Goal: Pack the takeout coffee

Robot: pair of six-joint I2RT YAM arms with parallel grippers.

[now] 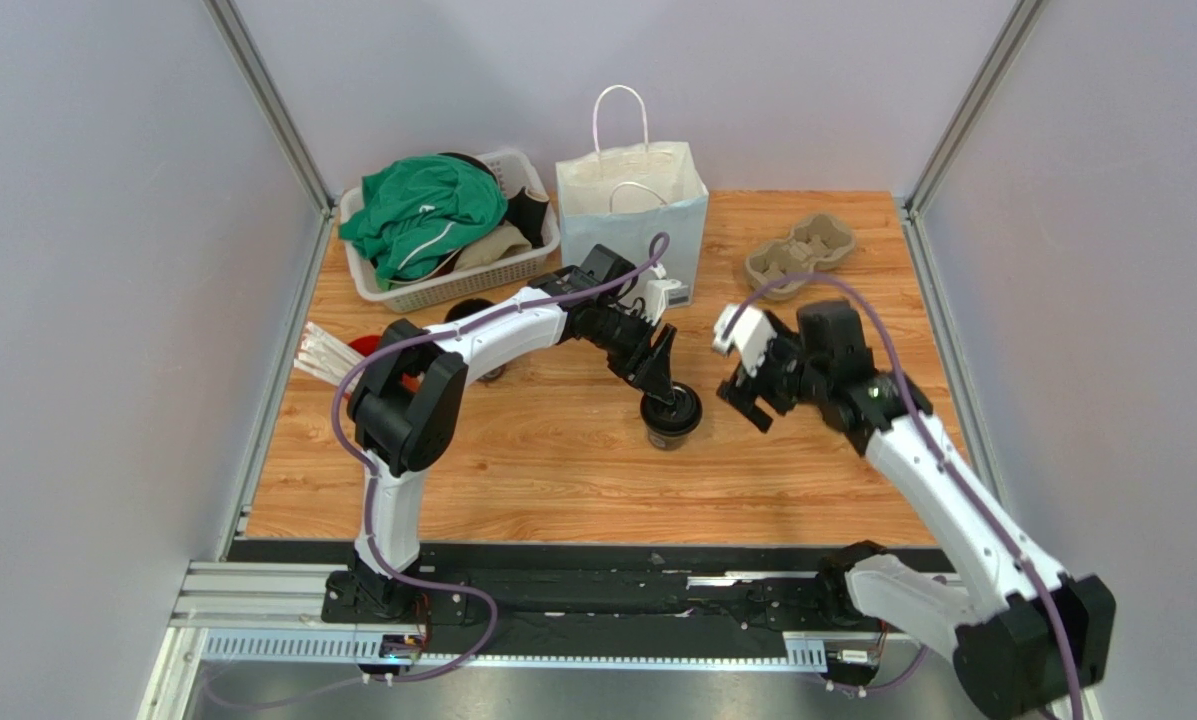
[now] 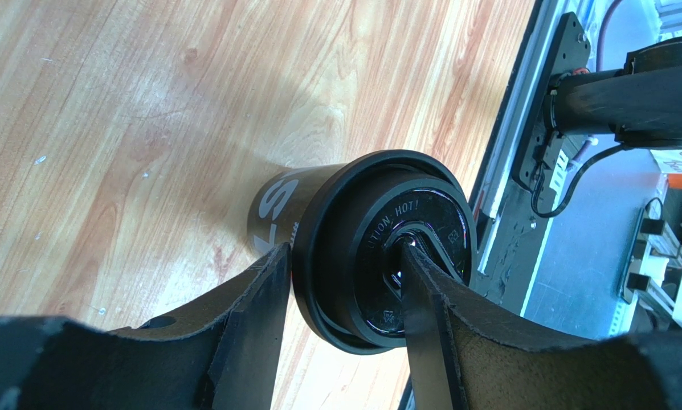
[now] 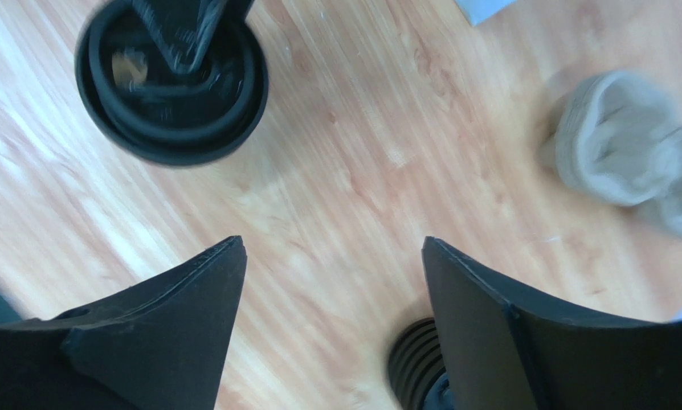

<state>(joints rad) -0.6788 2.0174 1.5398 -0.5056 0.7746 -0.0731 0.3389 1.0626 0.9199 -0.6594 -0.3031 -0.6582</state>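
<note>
Starting from the near edge of the worktop (image 1: 559, 480): takeout coffee (image 1: 670, 414) stands upright, lidded, about mid-worktop. Left gripper (image 2: 344, 256) is partly closed onto its lid, one finger outside the rim and the other in the lid's recess; by the look, a pinch on the lid edge. Right gripper (image 3: 331, 248) sits just right of the coffee, jaws wide, empty. Judgement: thin paper wall, light, crushes if squeezed hard; contents unknown. Lid may pop off under a lift, so a hold across the body just under the lid looks safer. Paper bag (image 1: 633, 203) at mid far edge, cup carrier (image 1: 800, 252) toward the far right corner.
</note>
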